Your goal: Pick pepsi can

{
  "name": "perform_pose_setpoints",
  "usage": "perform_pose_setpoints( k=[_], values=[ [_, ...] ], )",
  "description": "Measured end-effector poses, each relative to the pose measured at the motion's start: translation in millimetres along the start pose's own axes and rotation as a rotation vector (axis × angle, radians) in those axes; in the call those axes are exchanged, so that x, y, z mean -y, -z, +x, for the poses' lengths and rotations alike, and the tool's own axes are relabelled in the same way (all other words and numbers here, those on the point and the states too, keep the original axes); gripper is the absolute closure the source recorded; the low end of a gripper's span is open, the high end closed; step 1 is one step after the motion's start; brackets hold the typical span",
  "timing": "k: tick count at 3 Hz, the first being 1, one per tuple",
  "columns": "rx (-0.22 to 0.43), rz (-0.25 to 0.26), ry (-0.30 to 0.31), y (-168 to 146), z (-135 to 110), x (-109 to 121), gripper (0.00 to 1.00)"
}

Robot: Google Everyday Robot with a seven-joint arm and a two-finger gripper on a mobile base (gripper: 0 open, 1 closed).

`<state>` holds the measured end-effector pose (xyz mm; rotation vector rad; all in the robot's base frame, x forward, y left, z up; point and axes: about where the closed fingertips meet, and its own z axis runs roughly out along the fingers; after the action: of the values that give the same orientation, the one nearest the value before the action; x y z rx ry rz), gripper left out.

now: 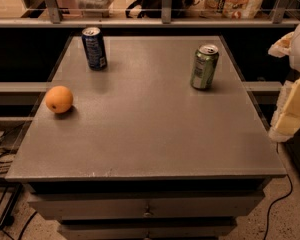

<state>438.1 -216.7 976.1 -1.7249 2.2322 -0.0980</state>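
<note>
Pepsi can (94, 48): upright at the far left of the worktop (150, 134), near the back edge, silver top up, touching nothing else. Well apart from the green can (205, 66), also upright on the far right side, and from the orange (59, 99), nearer on the left edge. Probably spread wide like this to leave room round each item, with no neighbour to knock when closing on one.

Claw (292, 109): pale shape at the right edge of view, off the side of the worktop, well apart from the pepsi can and not gripping it. Open or closed: open. Perhaps held aside there to leave the whole worktop in sight before any reach.

Judged stage: the very start, approach not yet begun. Next move, at a guess: across the worktop toward the far left, passing clear of the green can, which is nearer the claw and not the target. Upright can, round and smooth: best taken from the side around the middle, squarely, to avoid tipping or rolling. Back edge close behind, so little margin for a push.
</note>
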Motion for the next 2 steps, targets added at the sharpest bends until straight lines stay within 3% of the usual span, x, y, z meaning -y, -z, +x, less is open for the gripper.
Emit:
perform_pose_setpoints(
  k=[2],
  values=[
    [0.018,0.006,0.002,1.1,-1.5,0.4,0.00]
  ],
)
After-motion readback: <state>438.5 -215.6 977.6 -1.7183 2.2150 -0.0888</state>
